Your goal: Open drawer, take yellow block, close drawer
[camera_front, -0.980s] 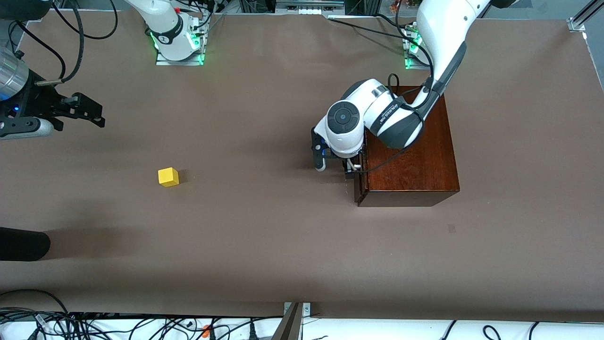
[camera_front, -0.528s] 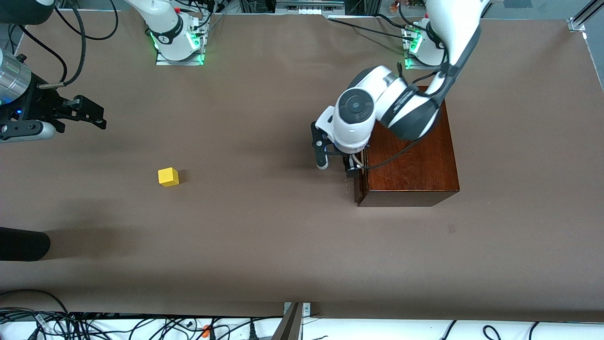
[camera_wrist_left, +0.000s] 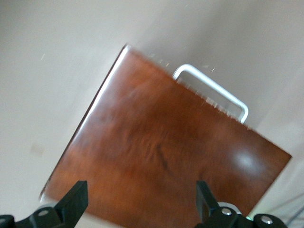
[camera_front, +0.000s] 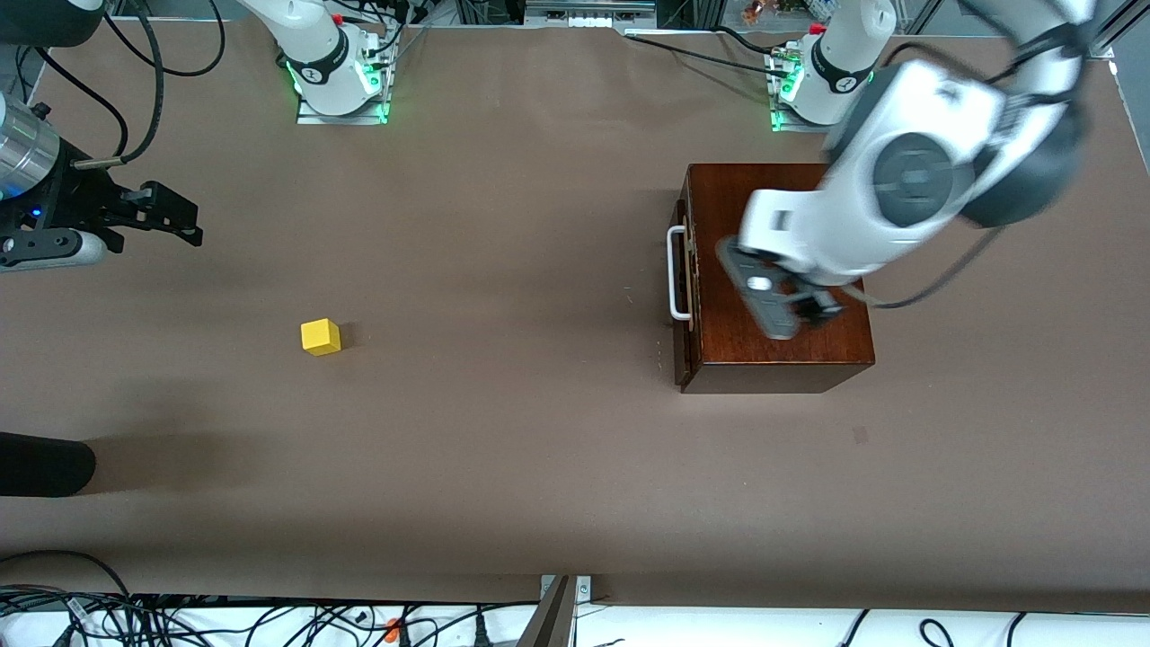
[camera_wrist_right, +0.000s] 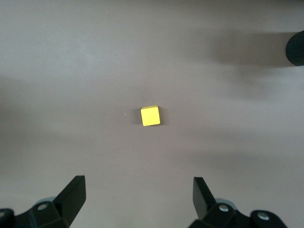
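The dark reddish-brown wooden box [camera_front: 719, 202] stands near the left arm's base. Its drawer [camera_front: 685, 346] is pushed in, and the white bar handle [camera_front: 678, 274] faces the right arm's end of the table. My left gripper [camera_front: 791, 310] hangs open and empty over the box top. The left wrist view shows the box top [camera_wrist_left: 161, 152] and the handle [camera_wrist_left: 211, 90] below my left gripper [camera_wrist_left: 140, 204]. The yellow block [camera_front: 321, 337] lies on the bare table. My right gripper [camera_front: 184, 220] is open above the table, with the block [camera_wrist_right: 150, 116] ahead of it [camera_wrist_right: 137, 197].
A black rounded object [camera_front: 45, 463] reaches in at the table edge at the right arm's end, nearer the front camera than the block; it also shows in the right wrist view [camera_wrist_right: 297, 47]. Cables lie along the table's front edge.
My left arm has lifted away from the drawer handle and swung up over the box toward its own end of the table. The handle now shows. The right arm and the block have not moved.
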`<state>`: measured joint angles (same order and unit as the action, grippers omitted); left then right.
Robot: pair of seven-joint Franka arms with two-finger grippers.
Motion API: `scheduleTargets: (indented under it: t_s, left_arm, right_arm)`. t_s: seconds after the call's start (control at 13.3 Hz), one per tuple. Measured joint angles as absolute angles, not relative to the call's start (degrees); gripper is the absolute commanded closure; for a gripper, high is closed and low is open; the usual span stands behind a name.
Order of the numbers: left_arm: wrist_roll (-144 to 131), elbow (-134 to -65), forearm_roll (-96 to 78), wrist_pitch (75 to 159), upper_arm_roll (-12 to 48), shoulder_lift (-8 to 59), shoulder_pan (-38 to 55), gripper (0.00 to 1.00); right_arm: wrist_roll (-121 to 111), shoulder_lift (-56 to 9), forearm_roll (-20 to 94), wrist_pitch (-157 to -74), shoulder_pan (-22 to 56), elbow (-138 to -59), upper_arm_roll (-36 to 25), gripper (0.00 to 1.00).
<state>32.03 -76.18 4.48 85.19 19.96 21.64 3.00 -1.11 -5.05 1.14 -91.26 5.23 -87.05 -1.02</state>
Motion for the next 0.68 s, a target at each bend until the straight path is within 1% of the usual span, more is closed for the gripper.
scheduleTargets:
  t_s: [0.15, 0.3, 0.45, 0.68]
  left_arm:
    - [29.9, -72.5, 4.5, 80.0, 19.9, 21.6, -0.3, 0.00]
    - [29.1, -70.5, 4.5, 78.2, 19.8, 21.5, -3.1, 0.00]
    - [26.4, -69.8, 5.1, 77.3, 19.4, 21.0, -4.5, 0.00]
    - [20.6, -69.8, 6.5, 75.7, 19.8, 20.6, -3.8, 0.00]
  right_arm:
    - [-1.1, -5.1, 1.1, -91.6, 5.2, -87.0, -1.0, 0.00]
    - [-1.1, -5.1, 1.1, -91.8, 5.2, -87.0, -1.0, 0.00]
    - [-1.1, -5.1, 1.1, -91.9, 5.2, -87.0, -1.0, 0.00]
    - [-1.1, -5.1, 1.1, -91.9, 5.2, -87.0, -1.0, 0.00]
